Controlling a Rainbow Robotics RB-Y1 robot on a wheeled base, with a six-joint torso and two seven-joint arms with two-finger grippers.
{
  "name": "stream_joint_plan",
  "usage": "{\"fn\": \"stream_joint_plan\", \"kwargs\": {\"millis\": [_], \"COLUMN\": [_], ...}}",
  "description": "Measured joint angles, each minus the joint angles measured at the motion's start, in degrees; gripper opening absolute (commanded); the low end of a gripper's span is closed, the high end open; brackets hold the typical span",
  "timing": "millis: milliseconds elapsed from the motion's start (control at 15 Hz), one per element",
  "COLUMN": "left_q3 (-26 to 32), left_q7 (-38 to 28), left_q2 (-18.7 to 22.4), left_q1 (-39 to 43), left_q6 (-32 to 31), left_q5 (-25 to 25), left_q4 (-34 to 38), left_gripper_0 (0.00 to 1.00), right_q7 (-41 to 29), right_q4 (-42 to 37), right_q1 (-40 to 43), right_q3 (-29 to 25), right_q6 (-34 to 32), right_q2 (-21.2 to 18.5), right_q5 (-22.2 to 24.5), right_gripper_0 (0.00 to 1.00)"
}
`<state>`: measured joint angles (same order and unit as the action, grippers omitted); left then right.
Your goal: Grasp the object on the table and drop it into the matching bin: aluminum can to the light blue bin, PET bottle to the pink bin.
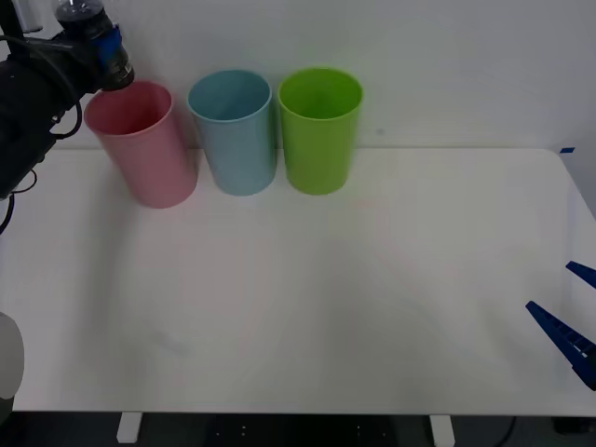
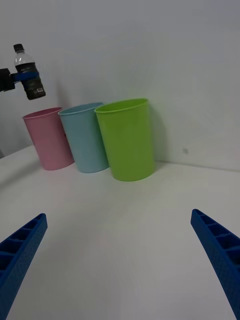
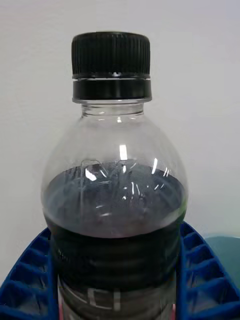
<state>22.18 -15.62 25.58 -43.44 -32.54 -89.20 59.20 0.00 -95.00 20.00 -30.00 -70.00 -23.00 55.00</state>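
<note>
The PET bottle point(image 3: 117, 200), clear with a black cap and a dark lower band, is clamped upright between my left gripper's blue fingers point(image 3: 200, 280). In the front view my left gripper point(image 1: 110, 48) holds the bottle point(image 1: 82, 13) in the air at the far left, just above and behind the rim of the pink bin point(image 1: 142, 142). The right wrist view shows the bottle point(image 2: 28, 75) hanging over the pink bin point(image 2: 47, 138). The light blue bin point(image 1: 234, 130) stands beside the pink one. My right gripper point(image 1: 570, 312) is held open in the air at the table's right edge.
A green bin point(image 1: 319, 128) stands to the right of the light blue bin, all three in a row at the back of the white table point(image 1: 326, 307) against a white wall. The wide tabletop in front of the bins is bare.
</note>
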Motion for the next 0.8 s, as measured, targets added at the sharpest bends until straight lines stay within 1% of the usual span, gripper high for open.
{"fn": "stream_joint_plan", "kwargs": {"millis": [333, 533, 800], "left_q3": [-0.73, -1.02, -1.43], "left_q7": [0.49, 1.40, 1.82], "left_q2": [0.00, 0.15, 0.17], "left_q1": [0.52, 2.04, 7.78], "left_q6": [-0.35, -1.08, -1.43], "left_q5": [2.20, 6.00, 12.97], "left_q4": [-0.04, 0.52, 6.05], "left_gripper_0": [1.00, 1.00, 1.00], "right_q7": [0.00, 0.00, 0.00], "right_q4": [0.00, 0.00, 0.00], "right_q1": [0.00, 0.00, 0.00], "right_q3": [0.00, 0.00, 0.00], "right_q6": [0.00, 0.00, 0.00], "right_q2": [0.00, 0.00, 0.00], "right_q5": [0.00, 0.00, 0.00], "right_gripper_0": [1.00, 1.00, 1.00]}}
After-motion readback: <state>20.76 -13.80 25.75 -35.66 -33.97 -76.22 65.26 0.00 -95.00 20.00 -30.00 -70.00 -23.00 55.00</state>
